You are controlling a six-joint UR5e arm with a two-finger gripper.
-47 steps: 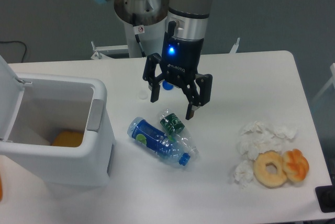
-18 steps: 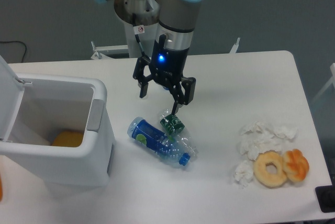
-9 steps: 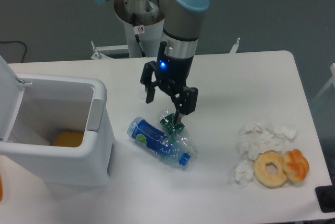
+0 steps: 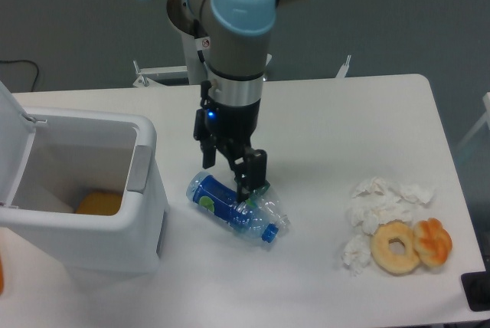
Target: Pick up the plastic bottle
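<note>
Gripper (image 4: 227, 176) poised directly over plastic bottle (image 4: 233, 208), fingers apart, bottle lying on its side beneath. Judged step: final descent; next move calls for lowering to straddle the body, then closing

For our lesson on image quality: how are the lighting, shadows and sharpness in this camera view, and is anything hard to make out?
Fixed camera: even, soft light with faint shadows on the white table; the frame is fairly sharp. The clear plastic bottle shows small glints, so its outline is hard to trace; the gripper covers part of it, and its blue light glows.
</note>
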